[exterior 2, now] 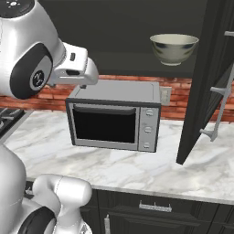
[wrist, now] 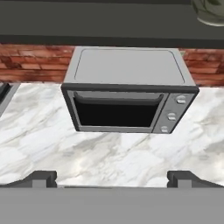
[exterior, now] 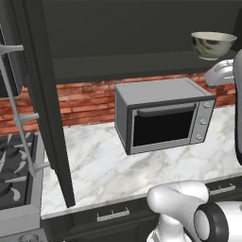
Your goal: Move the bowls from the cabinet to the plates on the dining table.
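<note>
Grey-green mottled bowl [exterior 2: 174,49], cream-rimmed, seemingly on the open cabinet [exterior 2: 123,66] shelf; claw [wrist: 112,178] wide, empty.

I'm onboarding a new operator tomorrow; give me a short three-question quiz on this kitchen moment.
1. True or false: the gripper is closed on the glossy grey-green mottled bowl with a cream rim.
2. What does that bowl rest on? A) the white-grey veined marble counter B) the shelf of the open dark wall cabinet C) the grey box toaster oven
3. What material covers the wall behind the toaster oven?

Key: 1. False, the jaws are open and empty, facing the toaster oven. 2. B. 3. Red brick.
</note>
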Motion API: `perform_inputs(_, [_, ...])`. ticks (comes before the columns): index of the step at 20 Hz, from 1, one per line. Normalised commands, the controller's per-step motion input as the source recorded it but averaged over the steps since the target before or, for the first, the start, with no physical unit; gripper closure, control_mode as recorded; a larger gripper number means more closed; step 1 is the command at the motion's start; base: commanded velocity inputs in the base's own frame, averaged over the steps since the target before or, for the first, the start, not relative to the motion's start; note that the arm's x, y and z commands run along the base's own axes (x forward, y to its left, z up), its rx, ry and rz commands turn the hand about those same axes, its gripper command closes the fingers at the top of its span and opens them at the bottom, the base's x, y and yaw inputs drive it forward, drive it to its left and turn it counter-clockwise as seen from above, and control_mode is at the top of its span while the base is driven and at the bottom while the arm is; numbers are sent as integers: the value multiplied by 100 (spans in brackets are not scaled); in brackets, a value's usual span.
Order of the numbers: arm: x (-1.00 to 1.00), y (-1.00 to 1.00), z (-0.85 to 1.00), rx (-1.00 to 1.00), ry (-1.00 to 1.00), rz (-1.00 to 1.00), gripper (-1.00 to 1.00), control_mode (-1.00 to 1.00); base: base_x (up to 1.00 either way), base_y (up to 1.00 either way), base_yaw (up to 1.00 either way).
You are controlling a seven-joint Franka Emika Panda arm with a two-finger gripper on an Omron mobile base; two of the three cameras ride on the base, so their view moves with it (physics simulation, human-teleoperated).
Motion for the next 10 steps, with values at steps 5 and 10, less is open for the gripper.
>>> perform_inputs(5, [32, -11, -1, -5, -5, 0, -100, -100, 0, 0, 0])
perform_inputs(10, [1, 0, -1, -21, -22, 0, -100, -100, 0, 0, 0])
